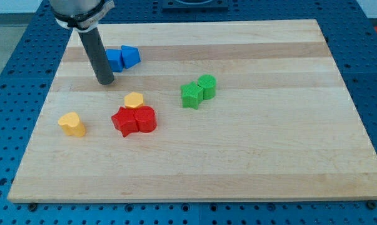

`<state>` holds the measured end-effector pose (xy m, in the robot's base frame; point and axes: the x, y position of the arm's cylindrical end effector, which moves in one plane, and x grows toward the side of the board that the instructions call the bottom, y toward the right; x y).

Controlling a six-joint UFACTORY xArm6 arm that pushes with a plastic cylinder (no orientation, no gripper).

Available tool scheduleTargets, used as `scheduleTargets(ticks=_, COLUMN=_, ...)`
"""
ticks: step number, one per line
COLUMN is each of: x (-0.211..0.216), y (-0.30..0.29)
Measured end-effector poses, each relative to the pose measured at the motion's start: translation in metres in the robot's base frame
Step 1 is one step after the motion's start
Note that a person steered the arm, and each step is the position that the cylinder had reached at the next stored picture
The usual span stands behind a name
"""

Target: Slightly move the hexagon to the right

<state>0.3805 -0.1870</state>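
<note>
A yellow hexagon block (134,100) lies left of the board's middle, touching the top of two red blocks. My tip (105,81) rests on the board up and to the left of the hexagon, a short gap away. The rod rises from the tip to the view's top left. The tip stands just left of and below a blue block (115,60), which the rod partly hides.
A second blue block (130,56) touches the first. A red star-like block (123,121) and a red cylinder (145,119) sit together. Two green blocks (191,95) (207,86) lie right of centre. Another yellow block (72,124) lies at left. The wooden board (251,156) sits on a blue perforated table.
</note>
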Motion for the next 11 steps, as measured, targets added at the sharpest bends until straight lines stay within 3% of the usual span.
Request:
scheduleTargets(ticks=2, x=0.051, y=-0.005)
scheduleTargets(ticks=3, x=0.058, y=0.001)
scheduleTargets(ticks=8, x=0.037, y=0.114)
scheduleTargets(ticks=11, x=0.060, y=0.123)
